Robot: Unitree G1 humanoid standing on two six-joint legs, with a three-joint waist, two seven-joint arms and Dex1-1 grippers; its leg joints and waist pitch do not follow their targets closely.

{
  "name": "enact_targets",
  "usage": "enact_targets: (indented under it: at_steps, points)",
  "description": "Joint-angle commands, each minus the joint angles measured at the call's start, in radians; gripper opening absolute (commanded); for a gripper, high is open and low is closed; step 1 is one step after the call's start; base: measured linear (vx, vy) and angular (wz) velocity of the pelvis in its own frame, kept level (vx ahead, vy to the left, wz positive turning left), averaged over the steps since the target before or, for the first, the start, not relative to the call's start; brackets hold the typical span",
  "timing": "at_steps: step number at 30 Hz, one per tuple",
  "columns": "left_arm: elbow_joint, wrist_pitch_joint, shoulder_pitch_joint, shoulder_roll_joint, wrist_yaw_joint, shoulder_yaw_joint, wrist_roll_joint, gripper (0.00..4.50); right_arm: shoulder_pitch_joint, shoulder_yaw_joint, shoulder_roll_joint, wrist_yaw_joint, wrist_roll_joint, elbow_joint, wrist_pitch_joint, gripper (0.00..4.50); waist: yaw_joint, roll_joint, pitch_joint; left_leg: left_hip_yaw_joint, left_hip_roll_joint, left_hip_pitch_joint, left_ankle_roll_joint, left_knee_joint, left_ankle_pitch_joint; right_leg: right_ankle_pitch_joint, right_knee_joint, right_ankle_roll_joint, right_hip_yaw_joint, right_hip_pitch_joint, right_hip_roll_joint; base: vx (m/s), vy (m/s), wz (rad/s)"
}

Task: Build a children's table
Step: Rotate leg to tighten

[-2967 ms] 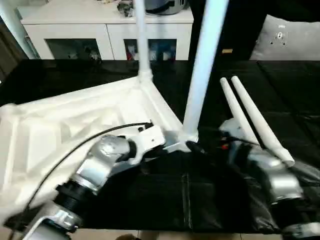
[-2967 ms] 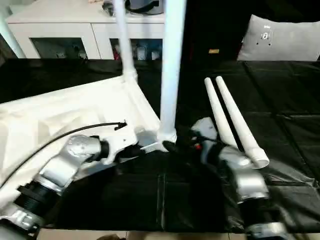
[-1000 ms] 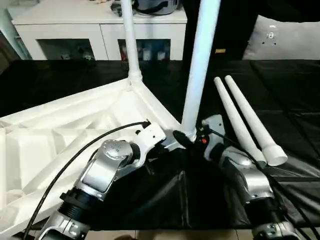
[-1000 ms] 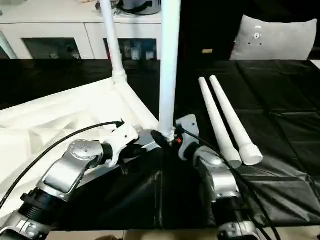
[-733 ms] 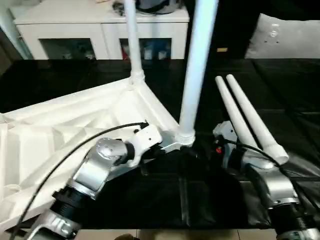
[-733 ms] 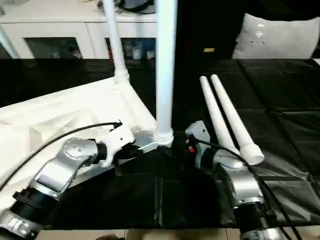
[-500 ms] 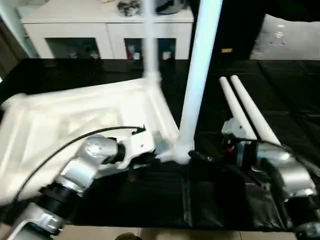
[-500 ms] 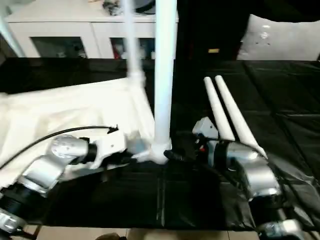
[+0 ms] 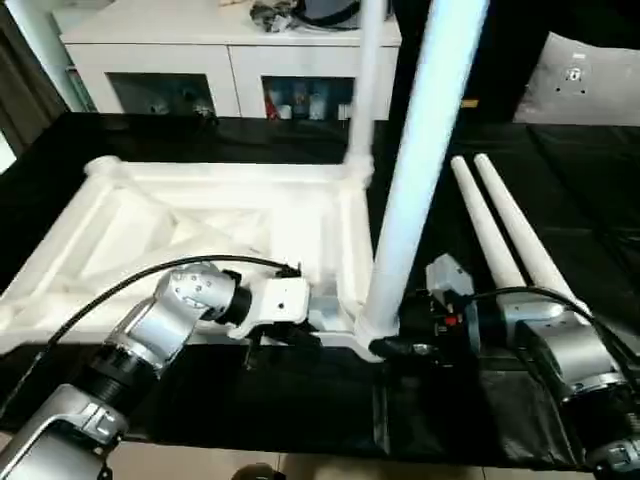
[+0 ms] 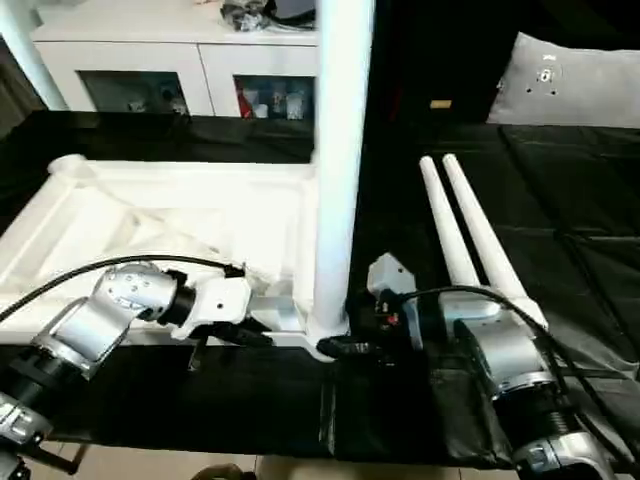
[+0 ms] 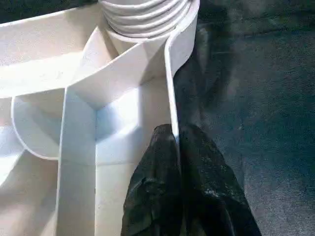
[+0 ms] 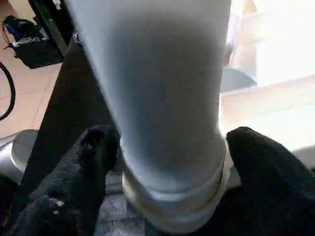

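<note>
The white tabletop [image 9: 200, 215] lies upside down on the black-covered table, ribbed underside up. One white leg [image 9: 365, 70] stands in its far right corner socket. A second leg [image 9: 425, 150] stands in the near right socket. Two loose legs [image 9: 505, 235] lie side by side to the right. My left gripper [image 11: 175, 132] is shut on the tabletop's thin near rim, just left of that socket. My right gripper [image 12: 172, 147] is closed around the base of the near leg, one black finger [image 12: 98, 147] on each side.
A white cabinet with glass doors [image 9: 230, 60] stands behind the table. A grey cushion [image 9: 590, 80] sits at the back right. The black cover [image 9: 580, 180] is wrinkled near my right arm. The table's front edge runs just below both forearms.
The tabletop has swung round so that its near side lies across my view and its far left corner shows. Both grippers stay at the near right corner.
</note>
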Motion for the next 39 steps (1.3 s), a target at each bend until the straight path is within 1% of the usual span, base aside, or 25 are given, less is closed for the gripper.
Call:
enact_targets:
  at_steps: [1,4,6,9,11,13,14,16,17,18,19,20,21,23,24,25,26,27,29,32,33,34,35,36,39]
  points:
    - [-0.002,-0.025,-0.009,-0.002,-0.029,-0.044,0.021,0.0,-0.017,0.008,0.001,0.007,-0.006,-0.006,-0.006,3.64,-0.004,-0.01,-0.066,-0.02,0.063,0.009,0.077,-0.064,-0.143,-0.108,-0.065,-0.228,0.053,0.045,-0.091,0.0,0.0,0.0]
    - [0.008,-0.034,-0.009,-0.009,-0.034,-0.04,0.013,0.0,-0.017,0.011,0.003,0.009,-0.005,-0.006,-0.009,3.35,-0.003,-0.011,-0.066,-0.019,0.063,0.009,0.08,-0.063,-0.137,-0.105,-0.065,-0.229,0.053,0.044,-0.091,0.0,0.0,0.0]
    - [0.015,-0.039,-0.009,-0.012,-0.037,-0.036,0.009,0.0,-0.016,0.012,0.002,0.013,-0.001,-0.007,-0.007,3.3,-0.002,-0.012,-0.067,-0.019,0.062,0.008,0.083,-0.062,-0.131,-0.1,-0.064,-0.228,0.053,0.045,-0.091,0.0,0.0,0.0]
    - [0.02,-0.039,-0.005,-0.014,-0.042,-0.03,0.001,0.0,-0.007,0.013,0.001,0.019,0.003,-0.015,0.0,2.95,-0.001,-0.013,-0.067,-0.019,0.063,0.008,0.083,-0.062,-0.132,-0.109,-0.065,-0.225,0.053,0.045,-0.091,0.0,0.0,0.0]
    - [0.016,-0.031,0.001,-0.014,-0.044,-0.026,-0.007,0.0,0.001,0.015,0.001,0.022,0.007,-0.024,0.008,2.91,-0.001,-0.013,-0.067,-0.019,0.062,0.008,0.083,-0.062,-0.129,-0.106,-0.064,-0.225,0.053,0.045,-0.091,0.0,0.0,0.0]
    - [-0.003,0.011,0.016,-0.02,-0.035,-0.009,-0.028,0.0,0.022,0.017,0.006,0.02,0.022,-0.044,0.033,2.73,0.0,-0.01,-0.068,-0.019,0.063,0.009,0.085,-0.062,-0.124,-0.098,-0.062,-0.226,0.053,0.044,-0.09,0.0,0.0,0.0]
    - [-0.009,0.027,0.021,-0.024,-0.027,-0.001,-0.034,0.0,0.028,0.017,0.01,0.015,0.026,-0.049,0.04,2.69,0.0,-0.012,-0.067,-0.019,0.063,0.008,0.086,-0.061,-0.124,-0.095,-0.063,-0.227,0.053,0.044,-0.09,0.0,0.0,0.0]
    - [-0.043,0.112,0.041,-0.043,0.018,0.033,-0.061,0.0,0.052,0.016,0.04,-0.037,0.027,-0.059,0.069,2.67,-0.001,-0.012,-0.068,-0.02,0.064,0.006,0.087,-0.062,-0.118,-0.084,-0.06,-0.232,0.052,0.046,-0.092,0.0,0.0,0.0]
    - [-0.053,0.132,0.046,-0.05,0.036,0.042,-0.065,0.0,0.055,0.015,0.054,-0.067,0.02,-0.056,0.078,2.65,-0.003,-0.013,-0.066,-0.02,0.063,0.008,0.086,-0.063,-0.129,-0.103,-0.065,-0.231,0.052,0.044,-0.092,0.0,0.0,0.0]
    - [-0.085,0.198,0.06,-0.064,0.08,0.062,-0.073,0.0,0.056,0.009,0.098,-0.157,-0.004,-0.04,0.092,2.65,-0.007,-0.013,-0.065,-0.019,0.063,0.007,0.082,-0.064,-0.135,-0.113,-0.065,-0.23,0.052,0.044,-0.091,0.0,0.0,0.0]
    - [-0.103,0.236,0.068,-0.072,0.103,0.072,-0.076,0.0,0.054,0.005,0.124,-0.209,-0.017,-0.029,0.098,2.65,-0.012,-0.012,-0.061,-0.02,0.063,0.011,0.068,-0.068,-0.158,-0.157,-0.069,-0.23,0.053,0.04,-0.092,0.0,0.0,0.0]
    - [-0.123,0.269,0.075,-0.083,0.14,0.083,-0.073,0.0,0.048,-0.007,0.164,-0.275,-0.024,-0.01,0.109,2.65,-0.02,-0.013,-0.052,-0.022,0.057,0.009,0.05,-0.074,-0.203,-0.262,-0.081,-0.209,0.051,0.041,-0.092,0.0,0.0,0.0]
    - [-0.139,0.305,0.079,-0.099,0.182,0.096,-0.066,0.0,0.038,-0.021,0.204,-0.338,-0.027,0.011,0.118,2.65,-0.029,-0.012,-0.051,-0.026,0.057,0.009,0.029,-0.078,-0.227,-0.333,-0.086,-0.187,0.05,0.042,-0.096,0.0,0.0,0.0]
    - [-0.166,0.374,0.08,-0.144,0.275,0.122,-0.048,0.0,0.008,-0.056,0.285,-0.479,-0.035,0.07,0.136,2.64,-0.049,-0.016,-0.048,-0.031,0.054,0.005,0.004,-0.084,-0.262,-0.413,-0.091,-0.157,0.046,0.044,-0.094,-0.025,-0.001,-0.06]
    - [-0.166,0.374,0.08,-0.144,0.275,0.122,-0.048,0.0,0.008,-0.056,0.285,-0.479,-0.035,0.07,0.136,2.64,-0.056,-0.015,-0.047,-0.033,0.053,0.007,-0.002,-0.084,-0.272,-0.431,-0.093,-0.152,0.047,0.042,-0.096,0.0,0.0,0.0]
    - [-0.184,0.429,0.075,-0.186,0.34,0.14,-0.035,0.0,-0.015,-0.085,0.332,-0.576,-0.045,0.111,0.149,2.64,-0.063,-0.016,-0.049,-0.033,0.051,0.01,-0.004,-0.082,-0.278,-0.453,-0.1,-0.14,0.048,0.04,-0.095,0.0,0.0,0.0]
    - [-0.184,0.429,0.075,-0.186,0.34,0.14,-0.035,0.0,-0.015,-0.085,0.332,-0.576,-0.045,0.111,0.149,2.64,-0.067,-0.016,-0.049,-0.031,0.053,0.012,-0.004,-0.081,-0.275,-0.442,-0.098,-0.144,0.05,0.038,-0.095,0.0,0.0,0.0]
    - [-0.189,0.47,0.062,-0.228,0.398,0.153,-0.023,0.0,-0.04,-0.111,0.365,-0.666,-0.056,0.159,0.145,2.64,-0.071,-0.016,-0.05,-0.03,0.052,0.014,0.0,-0.078,-0.271,-0.434,-0.101,-0.15,0.052,0.034,-0.095,0.0,0.0,0.0]
    - [-0.19,0.502,0.046,-0.274,0.454,0.163,-0.013,0.0,-0.067,-0.14,0.393,-0.776,-0.074,0.212,0.124,2.64,-0.076,-0.016,-0.05,-0.028,0.051,0.012,0.006,-0.077,-0.253,-0.389,-0.1,-0.163,0.052,0.034,-0.091,0.0,0.0,0.0]
    - [-0.183,0.511,0.032,-0.311,0.49,0.164,-0.01,0.0,-0.083,-0.167,0.41,-0.838,-0.075,0.24,0.113,2.64,-0.073,-0.015,-0.055,-0.027,0.051,0.012,0.017,-0.075,-0.232,-0.321,-0.096,-0.174,0.054,0.035,-0.089,0.0,0.0,0.0]
    - [-0.175,0.514,0.023,-0.326,0.514,0.163,-0.006,0.0,-0.08,-0.191,0.42,-0.839,-0.062,0.237,0.113,2.99,-0.069,-0.01,-0.058,-0.024,0.053,0.014,0.028,-0.072,-0.212,-0.25,-0.09,-0.191,0.056,0.034,-0.088,0.0,0.0,0.0]
    - [-0.167,0.514,0.016,-0.332,0.527,0.161,0.0,0.0,-0.074,-0.206,0.423,-0.839,-0.056,0.231,0.111,2.99,-0.07,-0.008,-0.058,-0.023,0.051,0.01,0.033,-0.072,-0.207,-0.232,-0.089,-0.194,0.056,0.037,-0.087,0.0,0.0,0.0]
    - [-0.159,0.512,0.011,-0.333,0.535,0.16,0.005,0.0,-0.069,-0.209,0.419,-0.837,-0.058,0.224,0.107,2.99,-0.064,-0.007,-0.062,-0.024,0.052,0.009,0.039,-0.07,-0.185,-0.192,-0.085,-0.199,0.055,0.04,-0.087,0.0,0.0,0.0]
    - [-0.153,0.51,0.007,-0.334,0.542,0.159,0.013,0.0,-0.061,-0.205,0.411,-0.844,-0.073,0.218,0.096,3.2,-0.062,-0.008,-0.063,-0.024,0.052,0.008,0.043,-0.069,-0.171,-0.167,-0.082,-0.201,0.055,0.041,-0.086,0.0,0.0,0.0]
    - [-0.145,0.51,0.004,-0.336,0.556,0.159,0.023,0.0,-0.049,-0.203,0.402,-0.845,-0.079,0.209,0.094,3.43,-0.053,-0.008,-0.07,-0.023,0.053,0.003,0.065,-0.063,-0.103,-0.024,-0.066,-0.231,0.054,0.047,-0.086,0.0,0.0,0.0]
